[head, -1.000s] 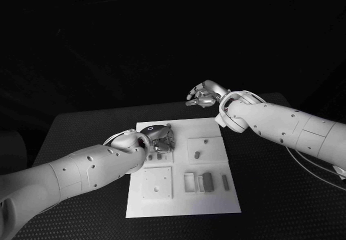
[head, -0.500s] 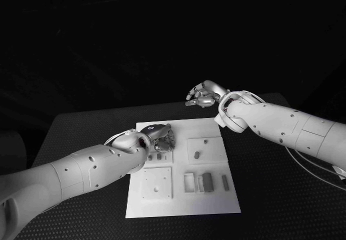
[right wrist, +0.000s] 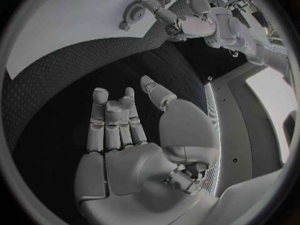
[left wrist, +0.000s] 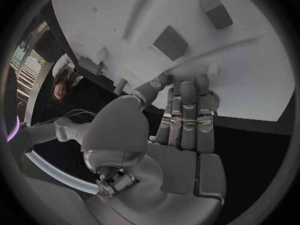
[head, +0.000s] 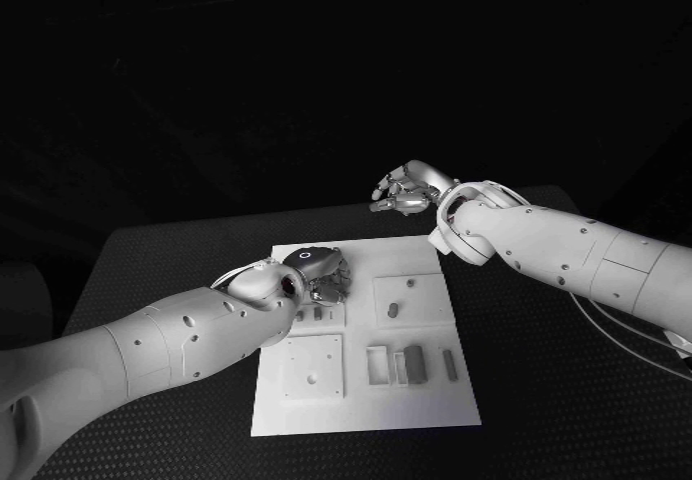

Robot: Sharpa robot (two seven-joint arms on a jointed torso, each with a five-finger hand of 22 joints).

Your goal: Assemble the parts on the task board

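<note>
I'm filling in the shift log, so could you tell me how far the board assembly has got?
Early, as far as I can tell. Several grey parts lie loose on the task board, and I see nothing clearly assembled. The left robot hand is down at the board's far left section, fingers over the surface; whether it grips a part is unclear. The right robot hand hangs open beyond the board. Most parts remain to be placed.

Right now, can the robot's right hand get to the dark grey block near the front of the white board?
Probably yes. The right hand hangs open past the task board's far edge, holding nothing. The dark grey block lies uncovered, and the left hand works farther back on the board, so nothing seems to block it.
</note>
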